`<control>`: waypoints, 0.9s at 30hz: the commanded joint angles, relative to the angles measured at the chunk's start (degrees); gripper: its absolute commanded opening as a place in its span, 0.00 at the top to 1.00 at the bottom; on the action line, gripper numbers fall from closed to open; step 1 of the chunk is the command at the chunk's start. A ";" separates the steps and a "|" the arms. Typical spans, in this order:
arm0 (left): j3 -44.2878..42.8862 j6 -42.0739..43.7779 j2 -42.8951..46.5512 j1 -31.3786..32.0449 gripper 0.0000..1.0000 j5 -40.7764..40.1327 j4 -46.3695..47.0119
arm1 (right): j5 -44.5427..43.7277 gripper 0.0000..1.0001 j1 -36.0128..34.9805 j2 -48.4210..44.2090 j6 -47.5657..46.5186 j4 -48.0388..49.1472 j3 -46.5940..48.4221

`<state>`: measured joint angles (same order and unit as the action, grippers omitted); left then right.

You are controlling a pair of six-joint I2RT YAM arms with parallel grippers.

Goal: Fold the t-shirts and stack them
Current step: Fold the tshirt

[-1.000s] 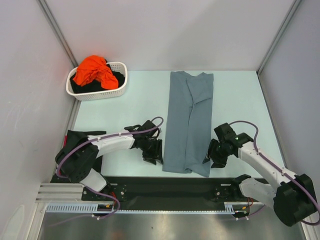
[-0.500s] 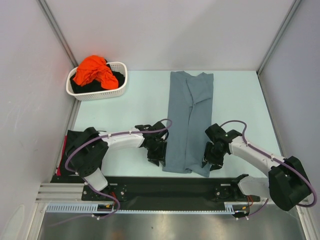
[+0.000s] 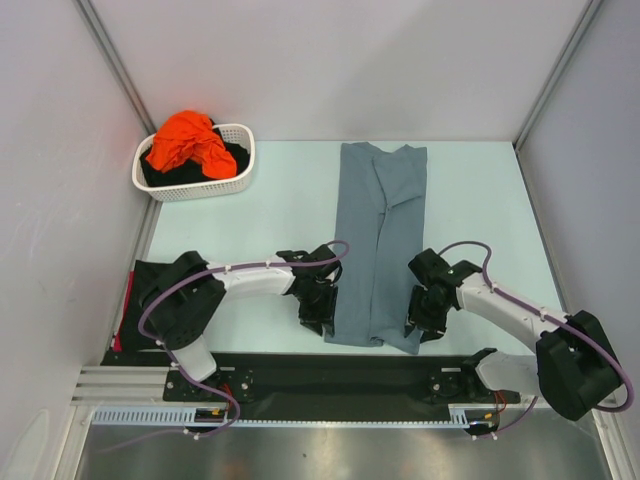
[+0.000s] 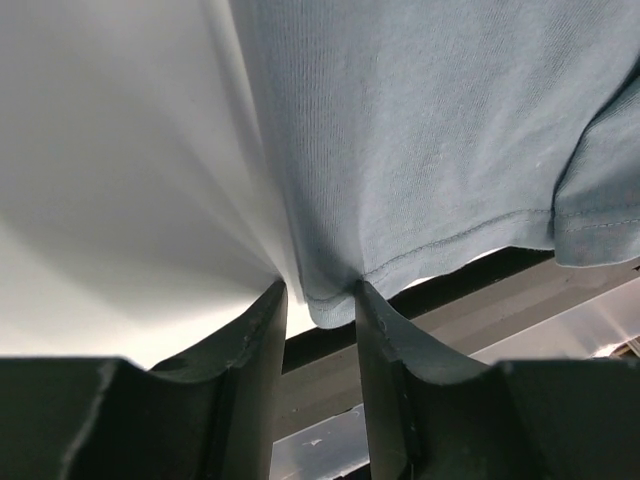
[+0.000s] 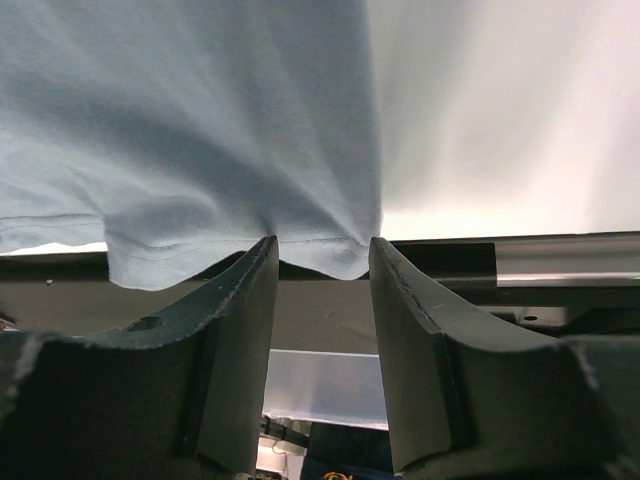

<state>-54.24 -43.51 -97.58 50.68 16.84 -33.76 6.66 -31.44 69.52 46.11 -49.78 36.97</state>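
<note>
Two grippers flank the near end of one grey-blue shirt (image 3: pixel 375 240), which lies flat on the table (image 3: pixel 480 200) as a long strip running from upper centre to lower centre of the top view. Its long axis points away from the arm bases, and its hem is the end at the bottom of the frame. The left gripper (image 3: pixel 322 318) sits at the hem's lower-left corner and the right gripper (image 3: pixel 418 325) at the lower-right corner, so each arm has its own corner and neither is nearer. In both wrist views the jaws stand at a narrow gap, with a hem corner lying between the fingers and reaching both, not yet pressed flat. Judged from this, the coming move is to close on both corners and carry the hem toward the top of the frame, along the strip. An orange shirt (image 3: pixel 185 140) and black shirts (image 3: pixel 237 155) lie in the basket (image 3: pixel 247 150) at upper left.
</note>
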 commanded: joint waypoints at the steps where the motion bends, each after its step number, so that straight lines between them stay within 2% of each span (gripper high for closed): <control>1: -1.05 -0.27 -0.95 0.48 0.61 0.65 1.06 | -1.12 0.53 -0.29 0.27 0.30 0.29 -0.93; 6: -0.87 0.44 -0.77 0.48 0.72 0.21 0.71 | -0.07 0.54 -0.38 1.06 0.21 1.96 -2.87; 8: -0.96 0.70 -0.86 0.39 0.81 0.30 0.54 | 0.20 0.54 -0.38 0.89 0.30 2.67 -3.66; 11: -0.96 1.32 -0.77 0.30 0.95 -0.49 -0.25 | -0.06 0.65 -0.38 0.71 0.39 2.50 -3.92; 13: -0.34 1.67 -0.24 -0.14 1.00 -0.93 -0.34 | -0.33 0.74 -0.38 0.62 0.30 2.15 -4.10; 14: 0.62 1.76 0.19 -0.66 1.00 -0.93 -0.34 | -0.33 0.83 -0.38 0.62 0.30 1.97 -4.19; 18: 4.13 1.76 2.39 -1.98 1.00 -0.58 0.62 | -2.08 0.99 -0.46 0.36 0.21 0.04 -4.80; 27: 9.49 1.85 6.26 -3.39 1.00 2.41 4.14 | -3.58 1.00 -0.38 -1.31 1.00 -1.28 -5.07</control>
<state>-47.27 -43.05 -93.36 47.81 19.70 -27.62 5.67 -31.55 68.79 46.57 -48.27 32.25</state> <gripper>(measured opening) 0.011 0.020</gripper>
